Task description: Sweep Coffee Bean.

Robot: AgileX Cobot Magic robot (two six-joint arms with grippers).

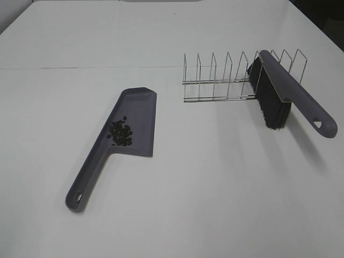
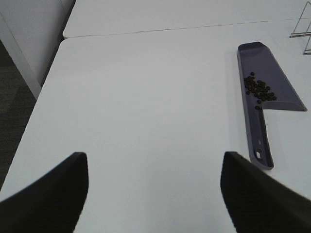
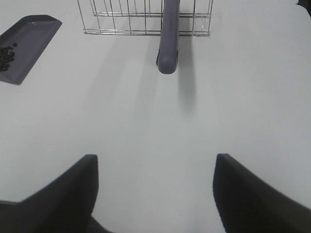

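Note:
A grey-purple dustpan [image 1: 142,105] lies flat on the white table, left of centre, its handle pointing toward the near edge. The coffee bean cluster [image 1: 121,133] sits inside the pan near the handle end. It also shows in the left wrist view as dark beans [image 2: 259,90] on the dustpan [image 2: 272,68]. A brush [image 1: 293,91] with black bristles leans in the wire rack [image 1: 215,78], handle sticking out over the table. My left gripper [image 2: 153,165] is open, well short of the pan. My right gripper [image 3: 155,165] is open, facing the brush handle [image 3: 169,39] from a distance.
The table's left edge [image 2: 48,73] drops off beside a pale wall panel. A seam runs across the table [image 1: 86,67] behind the dustpan. In the right wrist view the rack [image 3: 121,22] stands behind the handle, with the dustpan [image 3: 34,34] off to one side.

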